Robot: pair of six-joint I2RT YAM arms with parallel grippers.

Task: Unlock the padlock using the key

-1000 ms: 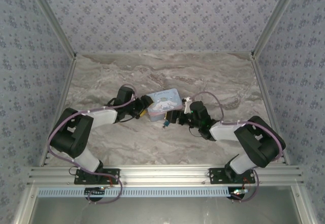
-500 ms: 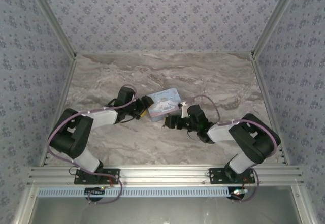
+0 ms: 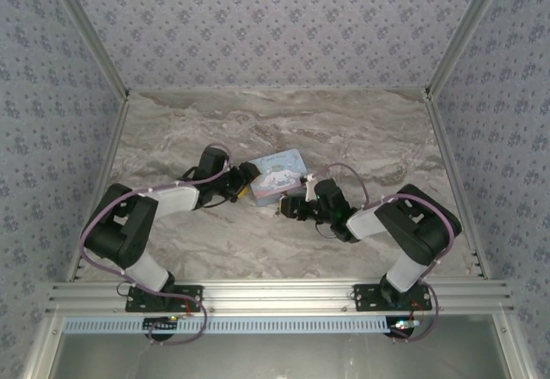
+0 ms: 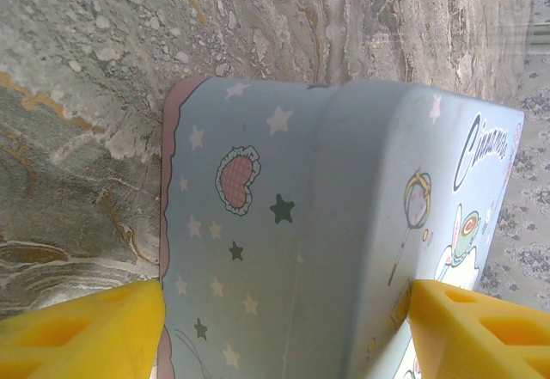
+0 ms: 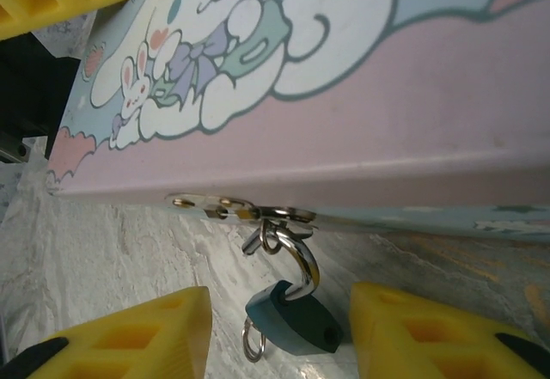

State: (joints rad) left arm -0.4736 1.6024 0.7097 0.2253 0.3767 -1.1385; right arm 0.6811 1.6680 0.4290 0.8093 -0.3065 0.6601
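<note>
Since the earlier frame, we see that the right gripper has shifted leftward toward the tin, its elbow drawn in closer to the middle of the table, while the left gripper has kept its place at the tin's left end. We count two arms, two grippers, one tin and one padlock. The padlock is a small, dark teal-blue block with a curved silvery shackle. That shackle is hooked through the metal hasp on the tin's front edge, so the lock hangs just above the marbled table. One small metal ring lies at the lock's lower corner. The right gripper's yellow fingers stand apart on either side of the padlock; the nearer one is just beside the lock body, and neither is clamped on it. The left gripper's yellow fingers lie against opposite sides of the tin, gripping it. On the pale blue lid, beside a white long-eared cartoon figure, we read the script letters "Cinnamo", the rest being cut off; stars and a frilled heart decorate the side wall.
</note>
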